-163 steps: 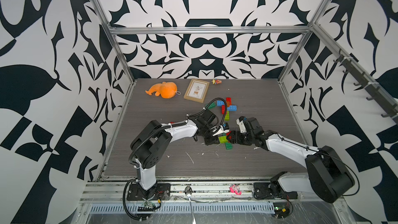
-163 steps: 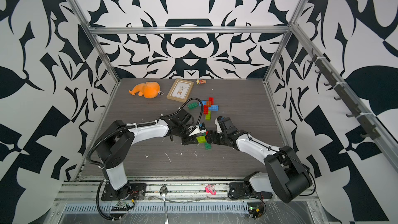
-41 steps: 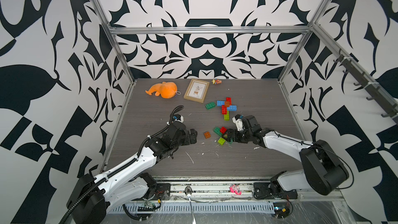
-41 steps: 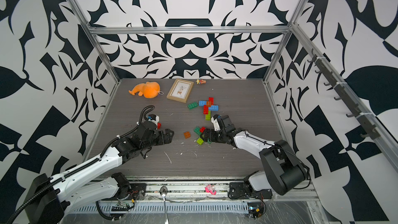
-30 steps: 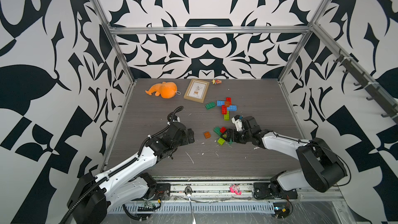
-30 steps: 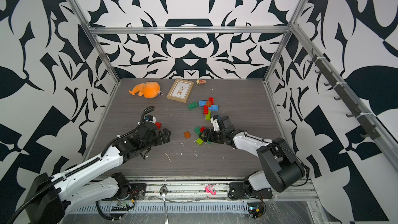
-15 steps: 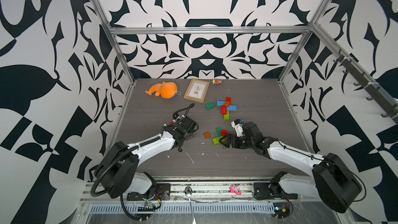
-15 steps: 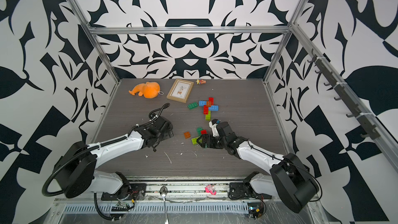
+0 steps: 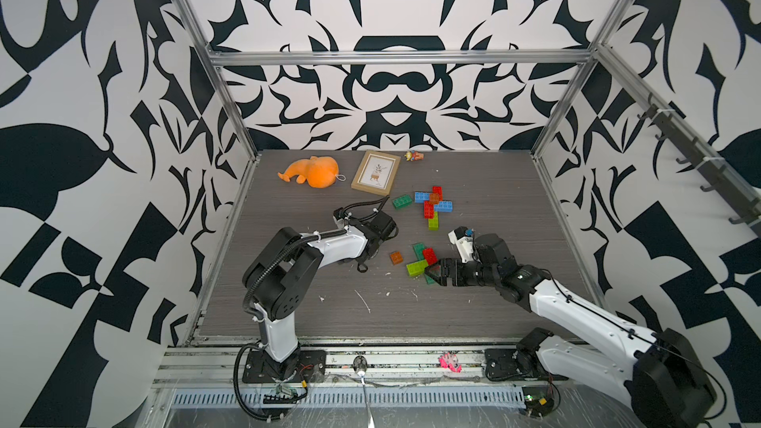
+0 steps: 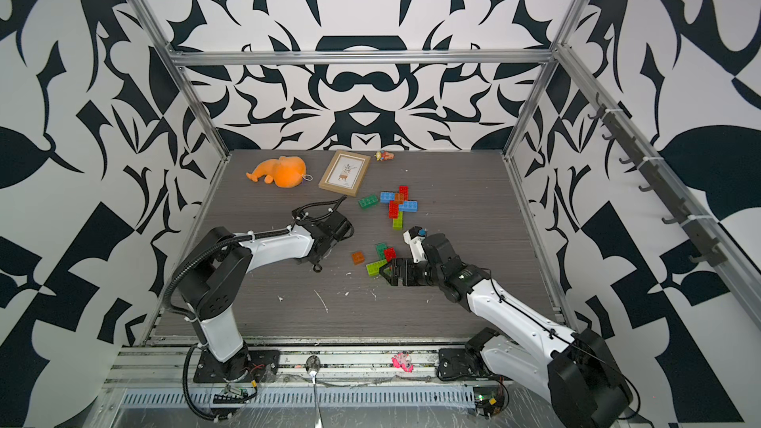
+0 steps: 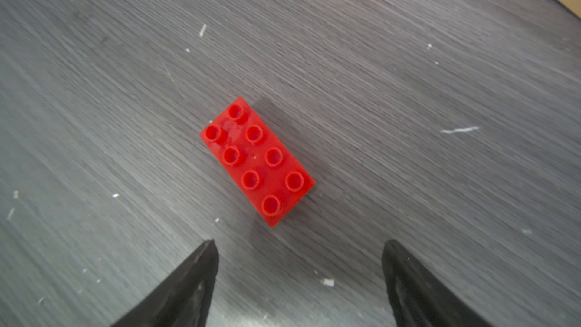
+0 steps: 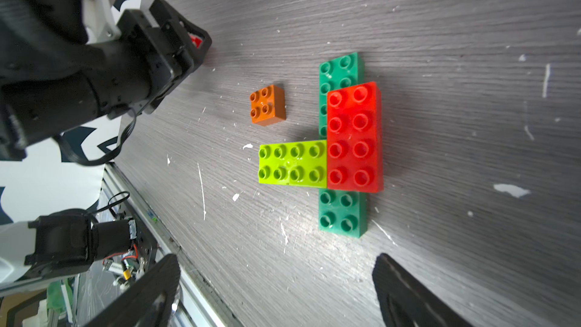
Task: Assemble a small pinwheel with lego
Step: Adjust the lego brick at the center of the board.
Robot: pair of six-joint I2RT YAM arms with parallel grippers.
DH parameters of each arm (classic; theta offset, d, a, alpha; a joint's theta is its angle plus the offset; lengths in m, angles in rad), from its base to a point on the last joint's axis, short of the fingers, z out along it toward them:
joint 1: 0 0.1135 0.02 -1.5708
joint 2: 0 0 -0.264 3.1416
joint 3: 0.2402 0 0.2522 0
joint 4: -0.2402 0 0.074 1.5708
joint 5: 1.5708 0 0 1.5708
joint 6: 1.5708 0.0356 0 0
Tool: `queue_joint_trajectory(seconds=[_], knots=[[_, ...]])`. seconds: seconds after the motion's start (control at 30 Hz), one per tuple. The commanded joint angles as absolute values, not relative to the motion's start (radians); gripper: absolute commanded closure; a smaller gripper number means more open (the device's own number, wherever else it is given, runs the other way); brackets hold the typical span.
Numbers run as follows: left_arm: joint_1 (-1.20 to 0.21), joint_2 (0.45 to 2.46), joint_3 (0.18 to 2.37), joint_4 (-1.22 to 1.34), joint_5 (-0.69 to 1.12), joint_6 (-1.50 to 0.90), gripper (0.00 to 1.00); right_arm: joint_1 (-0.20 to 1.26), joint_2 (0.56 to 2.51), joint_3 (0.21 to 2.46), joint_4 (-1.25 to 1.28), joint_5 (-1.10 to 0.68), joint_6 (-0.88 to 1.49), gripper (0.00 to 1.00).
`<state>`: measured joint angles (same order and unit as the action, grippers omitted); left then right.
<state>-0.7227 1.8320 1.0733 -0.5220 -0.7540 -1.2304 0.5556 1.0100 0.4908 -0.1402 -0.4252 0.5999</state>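
The open left hand (image 11: 299,246) is hovering over a loose red brick (image 11: 257,160). Next, probably: grabbing it for the pinwheel (image 9: 428,256) at 4 o'clock, by the open right hand (image 12: 276,259).

The left arm (image 9: 329,242) rises upright from its base, bends at a high elbow, and runs its forearm roughly level toward the middle. Its wrist is turned so that the left tool (image 11: 298,246) points straight down. The jaws stand apart and hold nothing, and the dark fingers (image 11: 188,278) taper to points. The right arm (image 9: 576,314) stretches long and low from its base, with the forearm sloping down. Its wrist carries the right tool (image 12: 275,259) almost level, aimed toward the left arm, jaws spread wide and empty. The two tools are near each other but apart.
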Motion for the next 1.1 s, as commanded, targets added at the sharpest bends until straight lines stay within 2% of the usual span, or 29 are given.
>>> queue_joint_trajectory(seconds=[0.0,0.53,0.9,1.07], knots=[[-0.71,1.875,1.115,-0.599,-0.818,-1.305,0.21,0.553,0.979,0.515,-0.165,-0.458,0.57,0.02],[-0.647,1.954,1.157,-0.614,-0.772,-1.319,0.29,0.551,0.919,0.493,-0.193,-0.5,0.56,0.03],[-0.643,1.954,1.133,-0.604,-0.736,-1.318,0.56,0.551,0.92,0.498,-0.202,-0.508,0.56,0.03],[-0.645,1.925,1.099,-0.589,-0.743,-1.284,0.61,0.552,0.924,0.504,-0.2,-0.51,0.561,0.03]])
